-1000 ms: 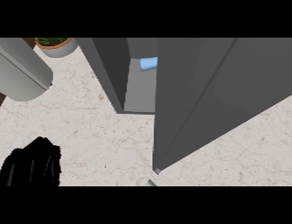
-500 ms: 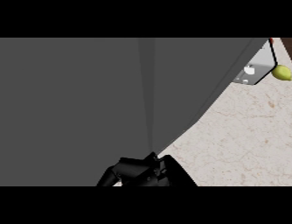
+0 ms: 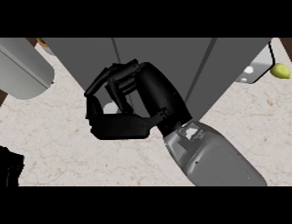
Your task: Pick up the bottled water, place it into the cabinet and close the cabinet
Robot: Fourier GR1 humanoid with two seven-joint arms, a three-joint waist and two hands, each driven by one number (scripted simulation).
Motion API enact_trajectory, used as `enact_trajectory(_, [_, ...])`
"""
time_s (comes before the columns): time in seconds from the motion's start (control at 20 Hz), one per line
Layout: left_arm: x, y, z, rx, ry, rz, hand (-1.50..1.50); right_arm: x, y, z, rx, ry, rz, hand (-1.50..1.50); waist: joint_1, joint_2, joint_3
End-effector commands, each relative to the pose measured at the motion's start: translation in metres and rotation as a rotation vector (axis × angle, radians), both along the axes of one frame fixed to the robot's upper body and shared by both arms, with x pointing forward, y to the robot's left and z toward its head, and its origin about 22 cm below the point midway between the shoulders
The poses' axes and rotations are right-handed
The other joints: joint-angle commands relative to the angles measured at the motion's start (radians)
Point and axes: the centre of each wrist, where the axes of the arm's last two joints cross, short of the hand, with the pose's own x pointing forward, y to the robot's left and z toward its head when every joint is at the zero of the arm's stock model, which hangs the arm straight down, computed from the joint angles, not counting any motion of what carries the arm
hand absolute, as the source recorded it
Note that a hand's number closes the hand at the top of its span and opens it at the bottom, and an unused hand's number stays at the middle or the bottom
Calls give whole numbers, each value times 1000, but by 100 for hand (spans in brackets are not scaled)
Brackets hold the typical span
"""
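The grey cabinet (image 3: 161,57) fills the top middle of the head view, and its front panels look shut. No bottled water shows; the cabinet's inside is hidden. My right hand (image 3: 126,122) is held against the cabinet's front with its fingers curled. A small white round piece (image 3: 110,107), apparently the door's handle, sits between its thumb and fingers. My left hand (image 3: 0,168) rests low at the lower left over the counter, too dark to read its fingers.
A large grey cylinder (image 3: 13,65) lies at the upper left. A grey bracket-like piece (image 3: 255,70) and a yellow-green lemon (image 3: 279,71) sit right of the cabinet. The pale marble counter (image 3: 58,140) spreads below.
The cabinet door stood wide open with a pale blue bottle inside, then swung across the view. Now the front looks shut and my right hand is raised against it.
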Motion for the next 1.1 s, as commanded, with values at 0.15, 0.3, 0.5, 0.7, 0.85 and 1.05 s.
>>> enact_trajectory(0.15, [-5, 8, -2, -11, 7, 13, 150, 80, -30, -36, -8, 48, -11, 150, -16, 0, 1])
enact_trajectory(0.3, [-7, 9, -2, -10, -8, 9, 150, 96, -49, -35, -14, 56, -38, 150, -12, 3, 0])
enact_trajectory(0.5, [-12, 6, 3, 9, -3, -23, 150, 109, -58, -29, -31, 38, -37, 150, 3, 8, 1])
enact_trajectory(0.7, [-7, 8, 3, 0, -15, -36, 150, 114, -69, -45, -31, 35, -50, 150, 10, 17, 0])
enact_trajectory(0.85, [-1, 13, 11, 8, -19, -20, 150, 116, -84, -46, -29, 19, -42, 150, -4, 15, 1])
enact_trajectory(1.05, [4, 4, 12, 14, -24, -38, 150, 121, -82, -43, -38, 19, -20, 150, -2, 20, 0])
